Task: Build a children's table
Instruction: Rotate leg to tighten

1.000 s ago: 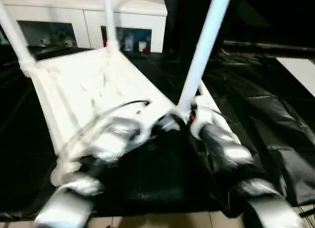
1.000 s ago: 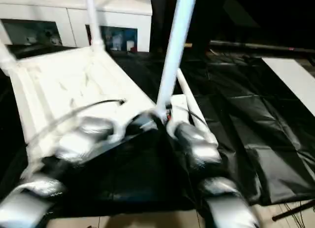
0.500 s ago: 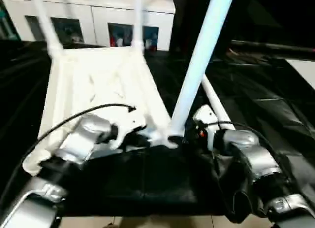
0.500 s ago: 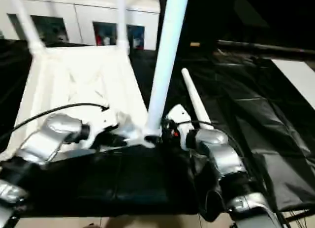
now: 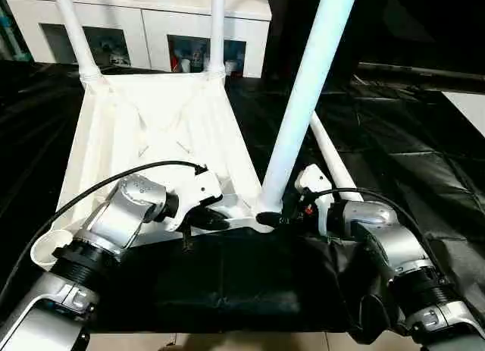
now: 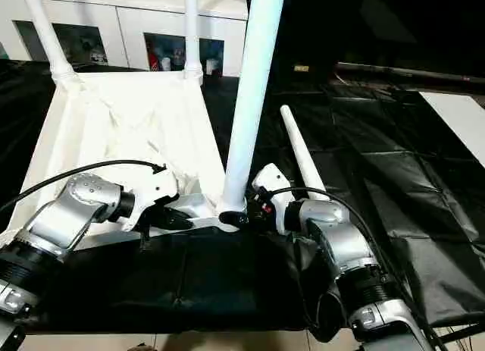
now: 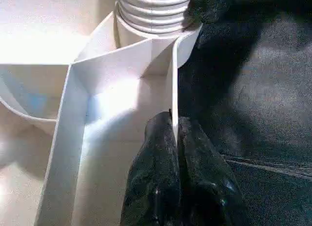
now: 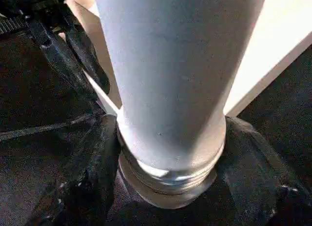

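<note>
The children's table top point(image 5: 151, 131) lies upside down on the black cloth, ribs up. White legs stand in its far left point(image 5: 72, 32) and far right point(image 5: 217, 29) corners. A third leg point(image 5: 303, 101) rises slightly tilted from the near right corner socket. My right gripper point(image 5: 276, 214) is shut on that leg's ribbed base point(image 8: 168, 187), one finger point(image 8: 83, 182) on each side. My left gripper point(image 5: 216, 218) is shut on the top's thin near rim wall point(image 7: 173, 89) just beside that socket. A loose leg point(image 5: 331, 158) lies on the cloth to the right.
The near left corner socket point(image 5: 47, 249) stands open with nothing in it. A white cabinet with glass doors point(image 5: 144, 25) runs along the back. Wrinkled black cloth point(image 5: 394, 139) spreads to the right, with a white panel point(image 6: 462, 112) at its far right edge. Pale floor point(image 5: 227, 342) shows in front.
The table top has turned on the cloth, from slanting to nearly straight. Both grippers stay at the near right corner, and the leg still stands in its socket.
</note>
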Robot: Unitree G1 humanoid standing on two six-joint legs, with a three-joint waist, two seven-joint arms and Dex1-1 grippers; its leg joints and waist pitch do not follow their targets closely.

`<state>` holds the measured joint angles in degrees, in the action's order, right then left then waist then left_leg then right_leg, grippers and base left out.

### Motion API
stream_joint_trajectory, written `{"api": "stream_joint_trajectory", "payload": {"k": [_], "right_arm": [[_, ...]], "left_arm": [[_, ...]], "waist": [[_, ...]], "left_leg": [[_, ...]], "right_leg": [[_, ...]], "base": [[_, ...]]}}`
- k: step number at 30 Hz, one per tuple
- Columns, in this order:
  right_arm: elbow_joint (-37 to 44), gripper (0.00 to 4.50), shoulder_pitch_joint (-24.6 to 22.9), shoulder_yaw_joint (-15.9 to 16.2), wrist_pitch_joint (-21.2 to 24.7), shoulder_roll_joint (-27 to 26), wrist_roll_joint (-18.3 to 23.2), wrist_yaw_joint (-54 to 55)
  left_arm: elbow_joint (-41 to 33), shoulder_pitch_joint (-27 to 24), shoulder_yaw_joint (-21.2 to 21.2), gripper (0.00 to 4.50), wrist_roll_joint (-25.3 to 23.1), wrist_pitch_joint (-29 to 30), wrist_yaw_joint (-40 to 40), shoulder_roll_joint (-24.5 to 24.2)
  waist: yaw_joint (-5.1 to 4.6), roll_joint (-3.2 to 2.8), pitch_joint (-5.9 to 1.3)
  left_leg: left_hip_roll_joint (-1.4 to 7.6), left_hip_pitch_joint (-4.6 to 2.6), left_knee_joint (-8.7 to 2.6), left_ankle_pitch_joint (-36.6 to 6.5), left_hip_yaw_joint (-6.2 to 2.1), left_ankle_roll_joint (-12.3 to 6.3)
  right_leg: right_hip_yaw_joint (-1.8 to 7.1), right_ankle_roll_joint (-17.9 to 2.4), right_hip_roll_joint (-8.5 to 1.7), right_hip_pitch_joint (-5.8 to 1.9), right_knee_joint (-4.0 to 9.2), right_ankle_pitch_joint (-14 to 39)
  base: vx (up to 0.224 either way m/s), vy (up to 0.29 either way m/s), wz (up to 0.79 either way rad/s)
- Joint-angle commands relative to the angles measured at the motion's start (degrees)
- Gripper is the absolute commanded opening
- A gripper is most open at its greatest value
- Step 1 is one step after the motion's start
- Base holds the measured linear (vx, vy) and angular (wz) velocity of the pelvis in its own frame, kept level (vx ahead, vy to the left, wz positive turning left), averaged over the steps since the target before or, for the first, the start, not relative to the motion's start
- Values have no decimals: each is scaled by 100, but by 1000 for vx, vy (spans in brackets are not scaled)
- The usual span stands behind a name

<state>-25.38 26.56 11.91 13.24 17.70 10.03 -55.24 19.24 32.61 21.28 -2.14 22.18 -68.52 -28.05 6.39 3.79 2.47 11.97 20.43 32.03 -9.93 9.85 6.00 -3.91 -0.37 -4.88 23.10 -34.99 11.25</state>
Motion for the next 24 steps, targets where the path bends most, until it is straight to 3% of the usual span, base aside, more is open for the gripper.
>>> {"api": "stream_joint_trajectory", "payload": {"k": [1,5,7,9,10,11,12,13,16,23,24], "right_arm": [[73,269,-54,-65,43,-31,46,22],[-253,269,-1,-271,24,-218,-17,629],[-667,269,112,-492,24,-427,-117,1375],[-1034,269,214,-713,83,-657,-171,2152],[-1304,269,301,-955,155,-893,-119,2827],[-1304,269,301,-955,155,-893,-119,2827],[-1603,269,420,-1248,206,-1176,-21,3631],[-1619,269,426,-1262,208,-1194,-12,3666],[-2035,269,645,-1519,51,-1719,150,4492],[-2243,269,858,-1372,-498,-2061,13,4384],[-2179,325,861,-1447,-580,-2112,144,4129]], "left_arm": [[-63,-122,318,0,-25,74,-223,31],[-18,-134,289,0,-66,167,2,155],[133,-76,217,0,-135,292,404,392],[341,22,122,0,-207,439,891,692],[539,115,45,0,-252,553,1290,961],[539,115,45,0,-252,553,1290,961],[792,243,-25,0,-310,611,1750,1282],[807,251,-29,0,-312,618,1777,1302],[1258,485,-184,0,-355,723,2541,1894],[1493,615,-162,0,-477,656,2824,2223],[1509,614,-143,0,-496,639,2813,2217]], "waist": [[-8,-62,-276],[-11,-71,-264],[-55,-73,-214],[-85,-62,-220],[-121,-68,-208],[-137,-63,-203],[-162,-71,-208],[-171,-70,-205],[-164,-79,-212],[-165,-64,-229],[-155,-57,-233]], "left_leg": [[112,-36,-341,-985,17,-150],[114,-36,-352,-1028,15,-115],[109,-37,-397,-1390,6,17],[102,-51,-404,-1624,-16,111],[99,-65,-409,-1749,-21,168],[94,-67,-412,-1830,-34,191],[83,-33,-421,-1874,-55,204],[79,-33,-425,-1955,-72,208],[76,-89,-408,-2041,-64,157],[80,-26,-425,-1990,-59,85],[85,-37,-417,-1985,-50,50]], "right_leg": [[251,-1214,-283,-305,345,476],[255,-1192,-288,-297,356,580],[254,-1084,-299,-265,429,1241],[257,-913,-322,-267,484,1846],[261,-842,-317,-226,514,2116],[251,-795,-324,-221,534,2304],[240,-657,-332,-244,561,2544],[225,-553,-331,-229,591,2725],[232,-480,-316,-159,621,2669],[236,-523,-293,-183,573,2182],[243,-548,-300,-180,576,2112]], "base": [[0,0,0],[0,0,0],[0,0,0],[0,0,0],[0,0,0],[0,0,0],[0,0,0],[0,0,0],[0,0,0],[0,0,0],[0,0,0]]}}
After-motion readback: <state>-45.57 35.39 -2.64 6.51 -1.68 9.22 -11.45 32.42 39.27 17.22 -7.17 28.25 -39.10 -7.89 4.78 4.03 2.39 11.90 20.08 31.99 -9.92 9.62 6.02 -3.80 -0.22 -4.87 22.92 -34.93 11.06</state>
